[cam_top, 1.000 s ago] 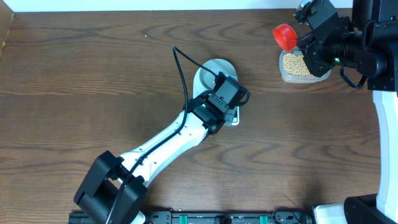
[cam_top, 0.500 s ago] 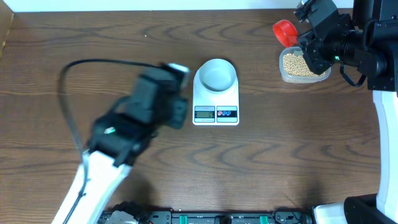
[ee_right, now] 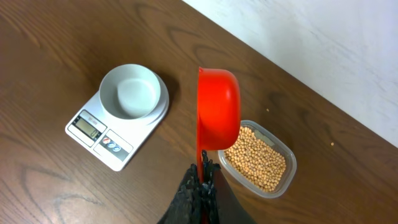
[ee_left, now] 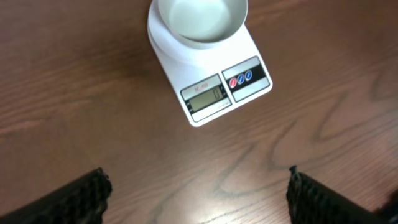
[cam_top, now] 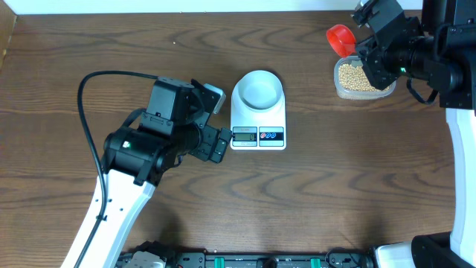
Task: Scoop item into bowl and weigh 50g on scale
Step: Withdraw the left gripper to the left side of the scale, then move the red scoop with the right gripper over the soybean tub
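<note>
Beans (ee_right: 256,158) lying in clear tub (ee_right: 290,167) just beyond right gripper (ee_right: 200,180), jaws clamped on handle of red scoop (ee_right: 217,109); bowl (ee_left: 200,15) seated on scale (ee_left: 211,78), ahead of left gripper (ee_left: 199,199), jaws wide apart.

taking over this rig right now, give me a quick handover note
Left gripper: open, empty, beside the scale.
Right gripper: shut on the handle of the red scoop, next to the tub of beans.
Done: the bowl sits on the scale, with no beans in it.
Left: scoop beans from the tub and tip them into the bowl until the scale shows 50 g. The display reads 0 now.
</note>
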Motion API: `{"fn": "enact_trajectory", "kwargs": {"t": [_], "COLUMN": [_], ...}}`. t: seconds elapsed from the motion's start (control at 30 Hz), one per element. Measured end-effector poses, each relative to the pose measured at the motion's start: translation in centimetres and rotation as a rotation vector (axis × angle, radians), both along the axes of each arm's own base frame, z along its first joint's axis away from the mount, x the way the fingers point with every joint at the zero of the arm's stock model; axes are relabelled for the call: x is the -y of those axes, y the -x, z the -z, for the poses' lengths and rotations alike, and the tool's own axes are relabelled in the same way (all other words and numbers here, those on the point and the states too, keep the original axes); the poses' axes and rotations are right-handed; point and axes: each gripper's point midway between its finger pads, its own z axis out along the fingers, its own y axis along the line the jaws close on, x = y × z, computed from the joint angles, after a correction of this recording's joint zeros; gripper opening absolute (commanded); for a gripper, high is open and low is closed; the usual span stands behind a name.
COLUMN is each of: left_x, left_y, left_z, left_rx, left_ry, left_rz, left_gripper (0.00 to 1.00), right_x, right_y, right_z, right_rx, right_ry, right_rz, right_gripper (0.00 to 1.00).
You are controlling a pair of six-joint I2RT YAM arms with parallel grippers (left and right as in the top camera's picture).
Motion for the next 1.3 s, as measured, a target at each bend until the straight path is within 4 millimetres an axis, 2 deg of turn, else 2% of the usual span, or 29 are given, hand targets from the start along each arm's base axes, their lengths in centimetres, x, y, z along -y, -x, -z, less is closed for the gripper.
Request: {"fn": "enact_trajectory", "kwargs": {"t": [0.27,0.53,0.87,1.1,1.3], "left_x": [0.1,0.1,0.1,0.1,0.1], "left_y": [-0.3,-0.3,-0.3,-0.3,-0.3], "left_z": [1.0,1.1,1.1,1.1,1.1], "left_rx": [-0.033,-0.037,-0.036,-0.037,-0.037], "left_ry": [-0.013,-0.014,-0.014,-0.014,-0.014], "left_rz": [0.000,0.000,0.000,0.000,0.000], "left_gripper": [0.94,0.94,0.95,0.95,0.95], "right_x": [0.0,0.0,-0.7,-0.9,-2.0], "right_y": [0.0,0.0,-2.0,-1.2,0.2], "right_z": [0.0,0.0,-2.2,-1.1,0.0], "right_rx": [-0.001,0.012,0.138,0.076,0.012], "right_ry": [0.001,0.017,-0.004,-0.008,-0.008], "right_rz": [-0.001,-0.020,-0.049,-0.062,-0.094], "right_gripper": [0.01,0.01,0.01,0.01,0.01]}}
